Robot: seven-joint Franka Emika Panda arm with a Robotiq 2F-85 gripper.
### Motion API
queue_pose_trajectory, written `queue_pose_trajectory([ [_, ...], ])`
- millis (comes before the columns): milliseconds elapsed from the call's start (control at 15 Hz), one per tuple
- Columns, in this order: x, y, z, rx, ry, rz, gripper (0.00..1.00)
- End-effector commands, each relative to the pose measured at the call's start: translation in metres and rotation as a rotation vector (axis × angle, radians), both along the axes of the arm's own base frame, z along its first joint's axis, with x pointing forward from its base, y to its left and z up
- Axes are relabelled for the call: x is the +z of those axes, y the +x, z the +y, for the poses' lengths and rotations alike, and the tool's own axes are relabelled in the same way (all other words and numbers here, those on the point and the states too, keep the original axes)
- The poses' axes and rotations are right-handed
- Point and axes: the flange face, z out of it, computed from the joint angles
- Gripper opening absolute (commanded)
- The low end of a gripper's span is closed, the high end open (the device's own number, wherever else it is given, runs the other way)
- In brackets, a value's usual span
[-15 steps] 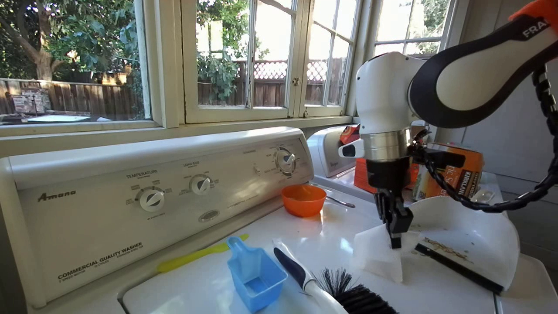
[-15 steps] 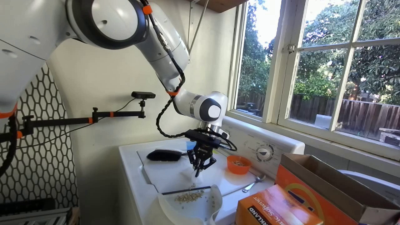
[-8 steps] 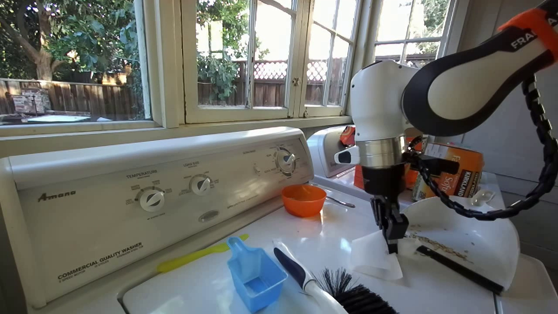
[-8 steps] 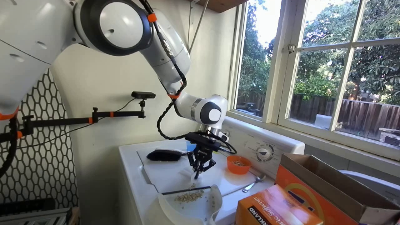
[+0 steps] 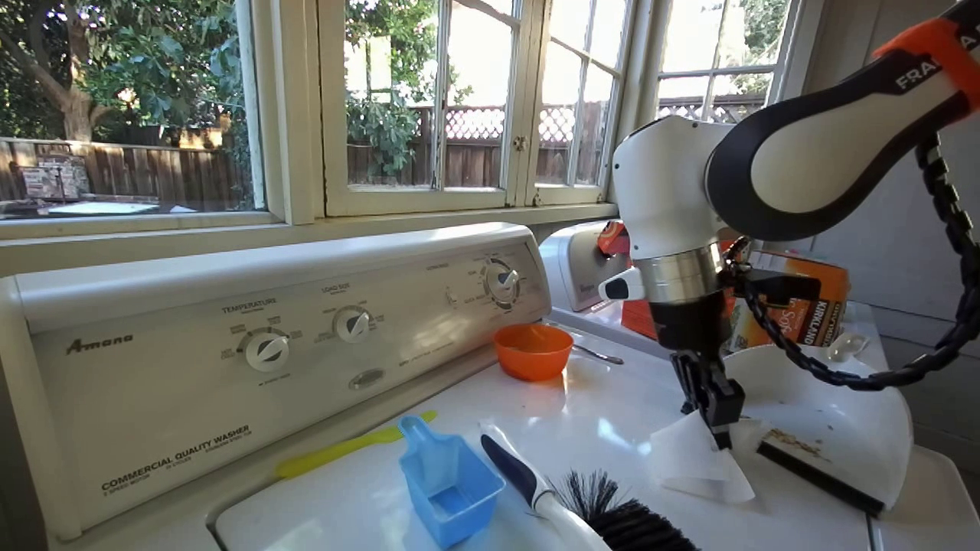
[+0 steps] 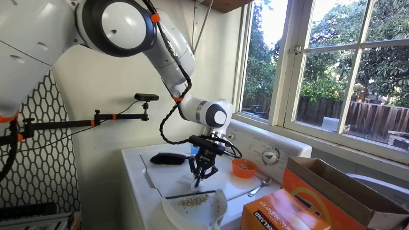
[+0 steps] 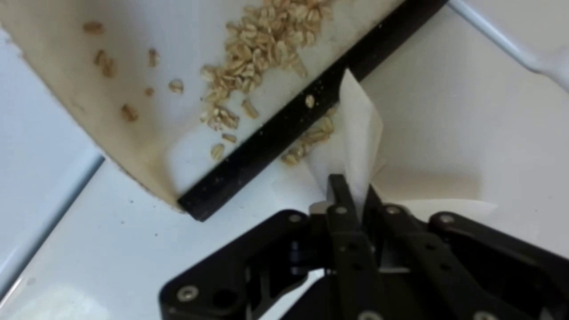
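Gripper [image 7: 357, 195] hung low over the washer lid [image 5: 566, 428], pointing down at a slant. Its fingers [image 7: 351, 249] stood almost together, pinching a folded white sheet [image 7: 362, 129] between them. One corner of the sheet stuck out past them and, in the wrist view, overlapped the black lip [image 7: 262, 149] of the dustpan [image 5: 857, 405]; the rest flared toward the lid. Whether its lower edge touched there: could not tell.

A small cluster of oat-like flakes [image 7: 311, 140] lay just outside the lip, close beside the sheet; a single flake sat on the lip. Inside the dustpan, a larger heap [image 7: 262, 49] lay near the lip, with a few stray flakes apart from it.

Farther out: brush [image 5: 635, 528], bristles black, near the sheet; blue scoop [image 5: 452, 490] upright beside its handle; yellow-green utensil [image 5: 344, 448] at the foot of the control panel [image 5: 398, 337]. Orange bowl [image 6: 244, 173] stood upright, flakes inside, seen in an exterior view; spoon [image 6: 254, 191] lay near it. Beyond the spoon, an orange Kirkland box [image 6: 281, 210] and a topless carton [image 6: 338, 210] stood side by side.
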Motion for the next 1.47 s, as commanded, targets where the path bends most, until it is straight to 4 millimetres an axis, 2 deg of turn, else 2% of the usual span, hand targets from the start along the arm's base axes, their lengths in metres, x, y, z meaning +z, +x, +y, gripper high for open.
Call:
queue_pose_trajectory([
  [0, -0.001, -0.005, -0.008, 0.017, -0.074, 0.041, 0.03],
  [267, -0.002, -0.007, -0.020, 0.026, -0.135, 0.067, 0.03],
  [733, 0.007, -0.003, -0.029, 0.031, -0.168, 0.064, 0.03],
  [1200, 0.042, 0.012, -0.024, 0.010, -0.050, -0.007, 0.03],
  [1400, 0.039, 0.016, -0.016, -0.004, -0.012, -0.018, 0.03],
])
